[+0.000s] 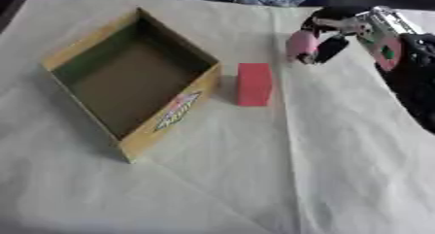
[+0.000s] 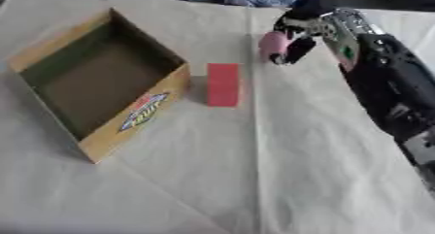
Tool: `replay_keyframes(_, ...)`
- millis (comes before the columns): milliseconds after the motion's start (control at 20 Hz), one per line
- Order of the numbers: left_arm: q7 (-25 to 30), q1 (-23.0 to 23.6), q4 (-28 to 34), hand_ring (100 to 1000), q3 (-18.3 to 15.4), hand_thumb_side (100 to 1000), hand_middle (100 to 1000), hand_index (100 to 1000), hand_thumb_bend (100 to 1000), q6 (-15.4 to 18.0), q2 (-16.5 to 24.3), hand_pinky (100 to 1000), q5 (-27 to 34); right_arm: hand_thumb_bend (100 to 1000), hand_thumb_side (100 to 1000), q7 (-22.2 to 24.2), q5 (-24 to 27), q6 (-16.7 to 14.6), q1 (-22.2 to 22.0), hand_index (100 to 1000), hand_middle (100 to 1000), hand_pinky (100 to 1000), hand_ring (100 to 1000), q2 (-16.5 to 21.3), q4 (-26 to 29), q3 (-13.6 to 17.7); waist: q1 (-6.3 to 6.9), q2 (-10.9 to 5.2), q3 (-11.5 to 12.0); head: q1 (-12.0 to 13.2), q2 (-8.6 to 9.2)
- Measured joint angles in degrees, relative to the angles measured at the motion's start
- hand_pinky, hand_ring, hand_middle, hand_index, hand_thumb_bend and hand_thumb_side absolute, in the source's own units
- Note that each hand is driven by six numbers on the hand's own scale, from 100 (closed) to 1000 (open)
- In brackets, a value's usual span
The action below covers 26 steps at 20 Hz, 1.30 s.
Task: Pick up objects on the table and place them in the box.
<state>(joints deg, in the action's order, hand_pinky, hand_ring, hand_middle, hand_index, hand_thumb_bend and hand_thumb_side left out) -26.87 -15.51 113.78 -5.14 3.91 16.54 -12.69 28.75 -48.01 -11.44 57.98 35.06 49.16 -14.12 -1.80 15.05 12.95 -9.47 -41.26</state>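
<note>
Blurred pink object (image 1: 301,45) in the right robot hand (image 1: 333,36), identity unclear; forearm cut off at right edge.

The right arm (image 2: 387,90) reaches in from the table's right edge, its hand (image 2: 312,28) curled round a pink object (image 2: 274,44) near the far edge.
</note>
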Motion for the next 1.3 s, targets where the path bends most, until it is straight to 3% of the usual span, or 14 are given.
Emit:
replay_keyframes(350, 0.13, 0.0, 0.0, 789, 0.0, 1000, 1000, 755, 339, 0.05, 0.0, 626, -0.01, 147, 281, 0.9, 4.92, 2.05, 1.21, 721, 591, 745, 681, 0.2, 7.7, 0.01, -0.04, -0.01, -0.11, -0.02, 0.0)
replay_keyframes(400, 0.13, 0.0, 0.0, 789, 0.0, 1000, 1000, 755, 339, 0.05, 0.0, 626, -0.01, 188, 403, 1.3, 5.89, 2.46, 1.53, 722, 592, 745, 681, 0.2, 9.27, -0.07, -0.04, -0.01, -0.11, -0.05, 0.0)
replay_keyframes(450, 0.13, 0.0, 0.0, 789, 0.0, 1000, 1000, 755, 338, 0.06, 0.0, 626, -0.01, 142, 280, 1.73, 6.8, 2.87, 1.92, 723, 593, 744, 681, 0.18, 10.72, -0.22, -0.04, -0.01, -0.11, -0.11, 0.0)
replay_keyframes(600, 0.16, 0.0, 0.0, 789, 0.01, 1000, 1000, 755, 338, 0.08, 0.01, 626, -0.01, 136, 280, 3.34, 8.82, 3.88, 3.63, 723, 593, 745, 680, -0.52, 14.3, -1.25, -0.04, -0.05, -0.08, -0.39, -0.01)
replay_keyframes(1300, 0.66, -0.63, 0.0, 790, 0.39, 1000, 1000, 756, 336, 0.62, 0.01, 628, 0.1, 100, 320, 8.64, 10.37, 4.97, 9.62, 726, 591, 735, 666, -13.28, 17.3, -4.29, -0.03, -0.17, 0.96, -2.58, -0.01)
